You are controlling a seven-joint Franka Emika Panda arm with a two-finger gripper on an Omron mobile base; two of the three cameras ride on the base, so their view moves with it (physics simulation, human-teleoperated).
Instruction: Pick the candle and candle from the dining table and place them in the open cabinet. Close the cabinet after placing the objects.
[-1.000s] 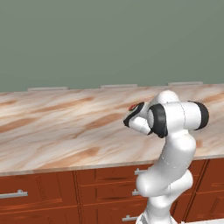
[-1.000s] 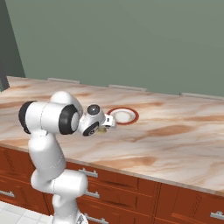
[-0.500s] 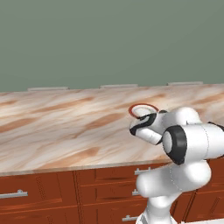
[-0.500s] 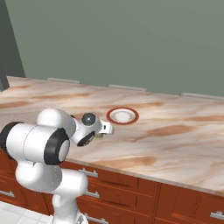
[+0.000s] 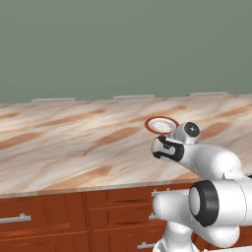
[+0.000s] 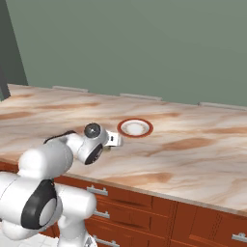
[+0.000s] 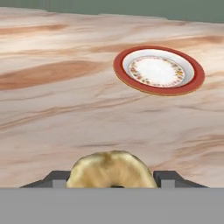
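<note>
A tan-yellow, rounded candle (image 7: pixel 111 171) sits between the two dark fingertips of my gripper (image 7: pixel 111 178), which is shut on it. The hand hovers low over the dining table's (image 5: pixel 74 142) marble top, near its front edge and just short of the red-rimmed plate. From the left base view the gripper (image 5: pixel 162 146) points left and slightly away. From the right base view the gripper (image 6: pixel 116 140) points right toward the plate, over the dining table (image 6: pixel 193 159). The candle itself is too small to make out from the base cameras.
A white plate with a red rim (image 7: pixel 159 71) lies on the marble ahead of the hand, also seen as the plate (image 5: pixel 161 124) and plate (image 6: pixel 135 128). Reddish-brown drawers with silver handles (image 5: pixel 39 216) run under the top. A grey-green wall stands behind.
The arm has folded down, its elbow dropping low in front of the drawers. The hand has sunk slightly and drawn back from the plate with the candle still held.
</note>
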